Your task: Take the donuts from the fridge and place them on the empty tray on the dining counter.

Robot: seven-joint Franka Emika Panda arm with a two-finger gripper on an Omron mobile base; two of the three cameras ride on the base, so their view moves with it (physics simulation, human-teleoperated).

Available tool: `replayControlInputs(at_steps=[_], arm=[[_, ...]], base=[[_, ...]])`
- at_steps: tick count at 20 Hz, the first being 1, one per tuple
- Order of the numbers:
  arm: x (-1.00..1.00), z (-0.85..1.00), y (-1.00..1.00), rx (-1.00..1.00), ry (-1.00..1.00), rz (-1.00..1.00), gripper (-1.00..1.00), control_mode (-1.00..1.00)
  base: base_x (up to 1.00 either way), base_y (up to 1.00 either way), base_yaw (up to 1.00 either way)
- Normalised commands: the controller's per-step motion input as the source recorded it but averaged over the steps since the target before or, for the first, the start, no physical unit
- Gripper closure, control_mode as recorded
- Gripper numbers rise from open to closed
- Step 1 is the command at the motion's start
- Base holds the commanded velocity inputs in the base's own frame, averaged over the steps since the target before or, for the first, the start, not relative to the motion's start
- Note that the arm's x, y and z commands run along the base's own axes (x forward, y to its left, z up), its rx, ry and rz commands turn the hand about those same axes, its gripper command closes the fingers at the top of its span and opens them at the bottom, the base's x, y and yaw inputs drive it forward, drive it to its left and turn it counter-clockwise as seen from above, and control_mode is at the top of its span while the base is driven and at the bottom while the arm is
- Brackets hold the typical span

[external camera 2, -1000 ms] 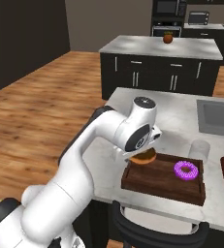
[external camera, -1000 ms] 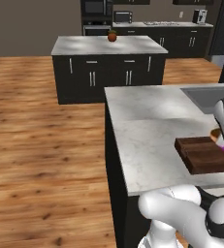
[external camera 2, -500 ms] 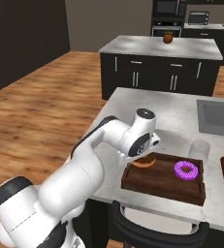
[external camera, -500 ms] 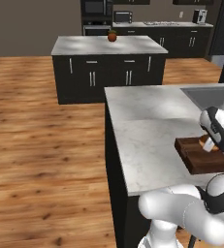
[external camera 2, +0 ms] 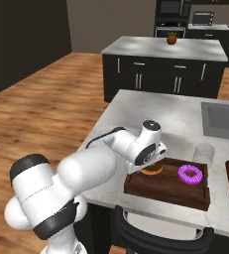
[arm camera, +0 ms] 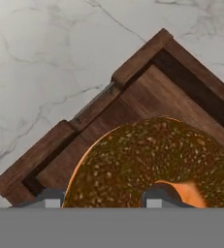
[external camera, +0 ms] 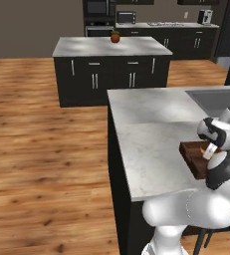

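The orange-brown donut (arm camera: 157,164), grasped by the gripper (arm camera: 101,197) low over the tray (external camera 2: 168,184), could be dragged out if lifted before release.

tray (arm camera: 133,99): dark matt wood grain | donut (arm camera: 152,160): rough speckled brown glaze | counter (arm camera: 40,63): smooth veined marble

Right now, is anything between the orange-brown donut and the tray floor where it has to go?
Nothing visible. The claw holds the orange-brown donut right over the tray, at its left end. The purple donut already lies apart, toward the right end.
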Motion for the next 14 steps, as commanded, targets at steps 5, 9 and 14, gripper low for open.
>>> replayControlInputs(at_steps=[5,9,14], arm=[[0.42,-0.29,-0.54,0.02,0.01,0.00,1.00,-1.00],[0.46,-0.29,-0.11,0.00,0.00,0.00,1.00,-1.00],[0.30,-0.27,-0.13,0.00,0.00,0.00,1.00,-1.00]], base=[[0.00,0.00,0.00],[0.00,0.00,0.00],[0.00,0.00,0.00]])
